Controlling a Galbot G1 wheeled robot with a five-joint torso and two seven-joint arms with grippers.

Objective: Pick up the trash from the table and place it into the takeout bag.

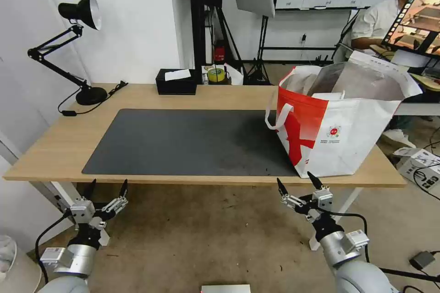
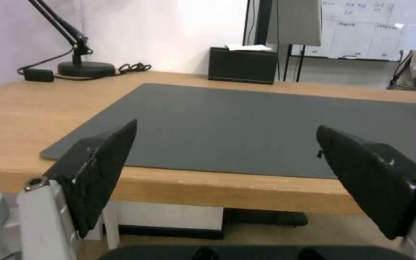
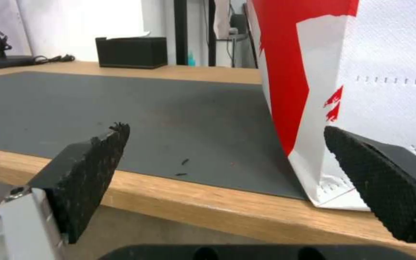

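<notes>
The table (image 1: 55, 146) is light wood and carries a large dark grey mat (image 1: 183, 142). At its right end stands the takeout bag (image 1: 348, 137), white with a red side panel, its mouth open and foil lining showing. The trash is out of view; a white edge shows inside the bag's mouth, and I cannot tell what it is. In front of the table's front edge my left gripper (image 1: 108, 183) is open, facing the mat (image 2: 246, 122). My right gripper (image 1: 294, 177) is open too, just in front of the front edge near the bag's front corner (image 3: 386, 72). Neither holds anything.
A black tissue box (image 1: 176, 81) stands at the table's back edge, with a tape roll (image 1: 216, 74) beside it. A black desk lamp (image 1: 85, 55) and its cable occupy the back left corner. White boxes and cables (image 1: 419, 165) lie on the floor to the right.
</notes>
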